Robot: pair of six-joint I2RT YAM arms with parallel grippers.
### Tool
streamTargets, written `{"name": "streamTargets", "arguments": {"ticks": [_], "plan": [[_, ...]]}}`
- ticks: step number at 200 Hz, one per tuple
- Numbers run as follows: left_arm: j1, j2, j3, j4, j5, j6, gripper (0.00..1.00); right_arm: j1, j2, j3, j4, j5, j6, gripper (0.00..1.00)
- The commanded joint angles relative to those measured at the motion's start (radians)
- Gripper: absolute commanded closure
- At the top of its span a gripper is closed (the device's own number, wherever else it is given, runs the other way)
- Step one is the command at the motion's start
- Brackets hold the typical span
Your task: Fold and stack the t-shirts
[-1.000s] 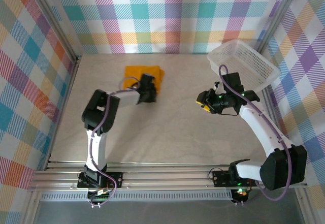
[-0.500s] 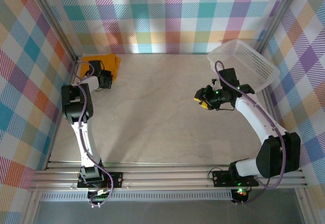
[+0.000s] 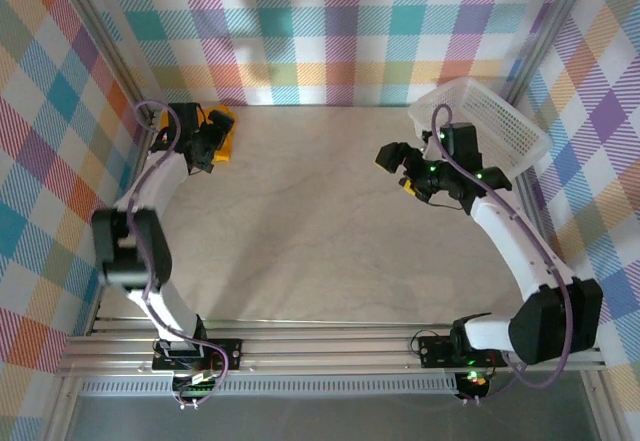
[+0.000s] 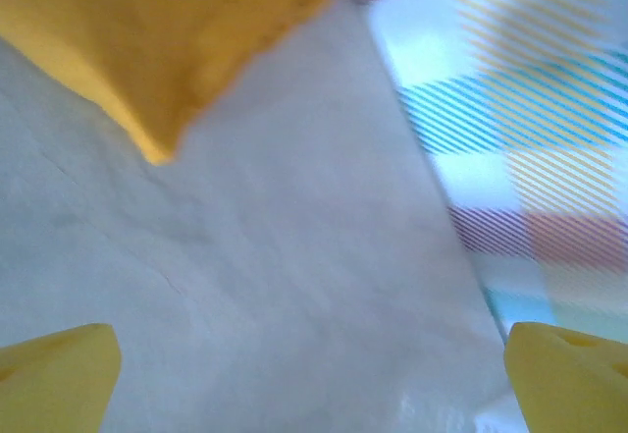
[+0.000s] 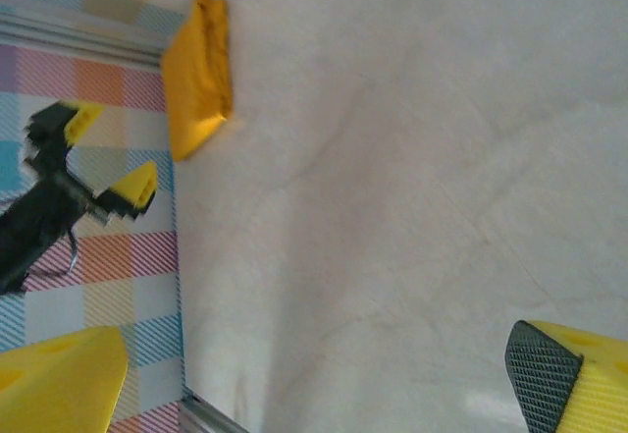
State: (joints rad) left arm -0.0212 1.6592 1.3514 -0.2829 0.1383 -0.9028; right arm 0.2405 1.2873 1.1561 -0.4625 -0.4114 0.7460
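So the table (image 3: 320,251) is mostly bare, boxed in by those plaid walls (image 3: 330,21). A white mesh basket (image 3: 505,131) sits tipped up in the far right corner. I can't tell if there's anything in it.

The t-shirt (image 3: 224,129) is folded into a small orange-yellow packet and lies flat in the far left corner, right up against the wall. From the left wrist camera it's a thick folded corner (image 4: 147,30) resting on the tabletop.

The left gripper (image 3: 205,146) is raised well above that packet and moving fast. Its yellow fingers (image 4: 59,374) are spread wide with only bare table between them, so it's gripping nothing. The right gripper (image 3: 398,169) is well apart from the shirt, over on the right near the basket. Its fingers (image 5: 564,374) are splayed wide too, also empty.

My read: the fold is done and this shirt is parked where the stack goes, so we're at the tail end of the put-down step. The left arm is already pulling clear of the packet; next up would be finding another shirt. The basket is my guess, though I can't see a second shirt in any of the views.
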Motion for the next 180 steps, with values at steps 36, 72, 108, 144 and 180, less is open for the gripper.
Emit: {"name": "streamTargets", "arguments": {"ticks": [36, 72, 108, 144, 180], "plan": [[-0.270, -0.540, -0.246, -0.331, -0.618, 0.224, 0.00, -0.006, -0.089, 0.085, -0.028, 0.190, -0.065, 0.00], [-0.280, -0.771, -0.492, -0.226, -0.821, 0.491, 0.00, -0.006, -0.171, -0.063, -0.016, 0.632, -0.147, 0.00], [-0.176, -0.854, -0.893, 0.264, -0.637, 0.823, 0.00, -0.011, -0.190, -0.442, 0.412, 0.970, -0.560, 0.01], [-0.102, -0.556, -0.906, 0.453, -0.532, 0.754, 0.00, -0.070, -0.014, -0.531, 0.554, 0.950, -0.632, 0.00], [-0.077, -0.269, -0.827, 0.600, -0.497, 0.701, 0.00, -0.125, 0.161, -0.556, 0.748, 0.859, -0.656, 0.00]]}}
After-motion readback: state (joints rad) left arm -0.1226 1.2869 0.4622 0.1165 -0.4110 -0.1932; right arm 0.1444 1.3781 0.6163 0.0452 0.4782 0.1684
